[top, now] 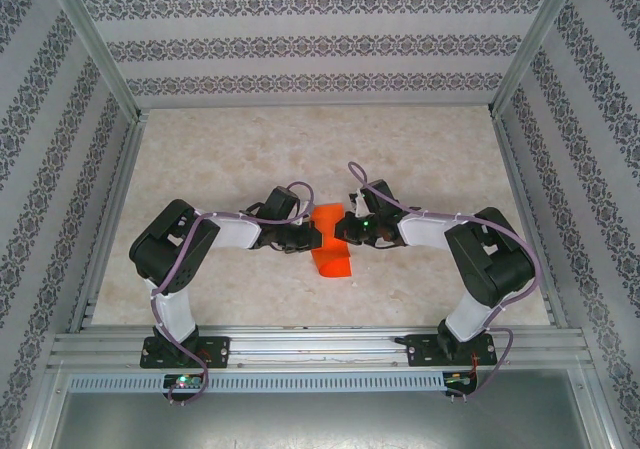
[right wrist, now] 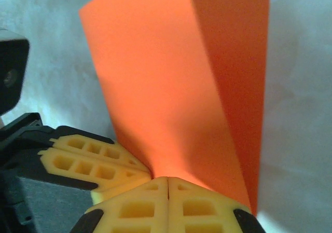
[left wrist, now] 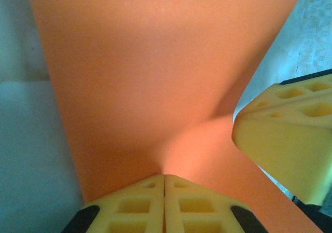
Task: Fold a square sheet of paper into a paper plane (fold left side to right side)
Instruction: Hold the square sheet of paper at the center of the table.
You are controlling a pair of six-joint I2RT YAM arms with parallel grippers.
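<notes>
The square sheet of paper is bright orange-red and lies bent at the middle of the table, its near end resting on the surface. My left gripper and right gripper meet at its far part, tip to tip. In the left wrist view the sheet rises in front of the left gripper, whose jaws are shut on its edge. The right gripper's yellow fingers sit close by. In the right wrist view the right gripper is shut on the sheet, which shows two layers. The left gripper's fingers press in beside it.
The marbled table is boxed in by patterned walls at the back and both sides. An aluminium rail carrying both arm bases runs along the near edge. Open tabletop lies beyond the sheet.
</notes>
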